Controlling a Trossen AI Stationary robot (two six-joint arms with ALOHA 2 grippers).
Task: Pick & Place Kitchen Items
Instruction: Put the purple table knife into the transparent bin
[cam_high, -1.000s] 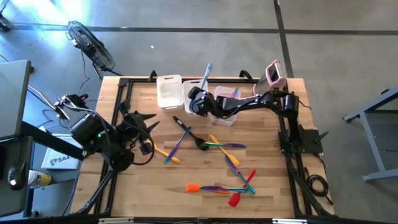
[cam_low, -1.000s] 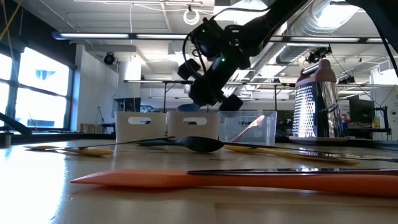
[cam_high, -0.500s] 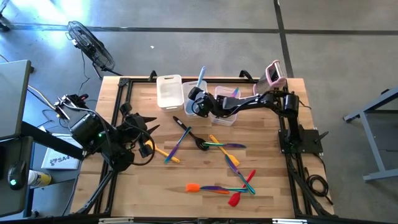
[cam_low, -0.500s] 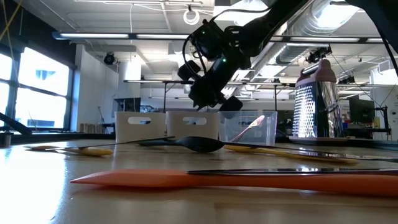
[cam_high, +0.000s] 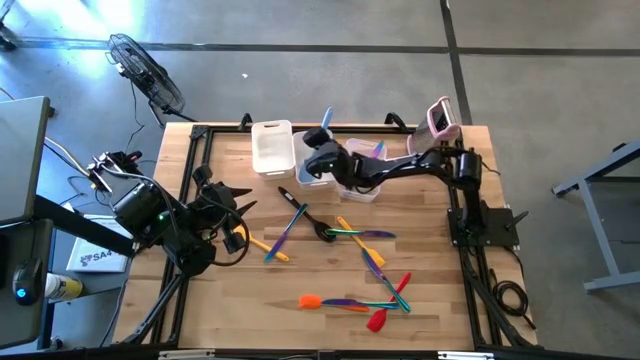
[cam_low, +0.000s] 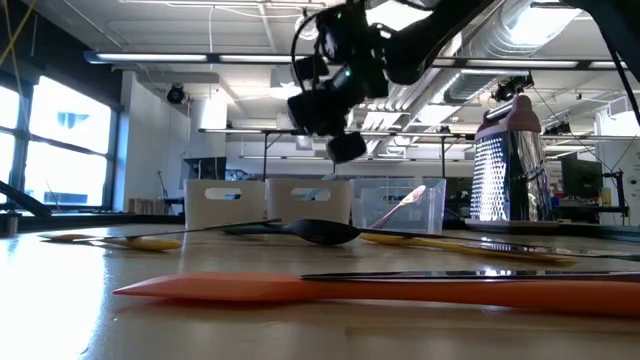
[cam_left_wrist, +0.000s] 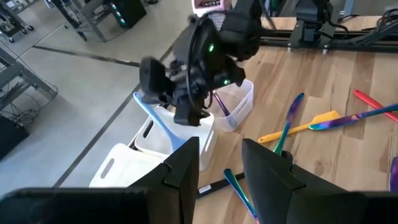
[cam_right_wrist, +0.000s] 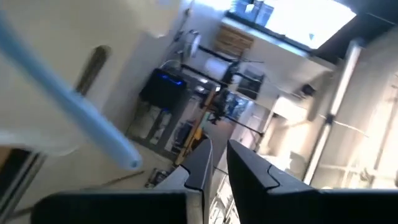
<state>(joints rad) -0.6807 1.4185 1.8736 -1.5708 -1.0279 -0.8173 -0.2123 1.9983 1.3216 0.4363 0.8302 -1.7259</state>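
From above, the right gripper (cam_high: 322, 150) is shut and empty over the middle tub (cam_high: 312, 176), which holds a light blue utensil; in the left wrist view, the left gripper (cam_left_wrist: 219, 163) waits half-open

Three plastic tubs (cam_high: 272, 146) along the table's (cam_high: 200, 300) far edge. One light blue utensil (cam_high: 325, 123) in the middle tub, one purple utensil (cam_high: 377, 150) in the right tub. About ten loose utensils (cam_high: 345, 301) on the table. One pink-and-white grater (cam_high: 441, 118) far right. Two arms.
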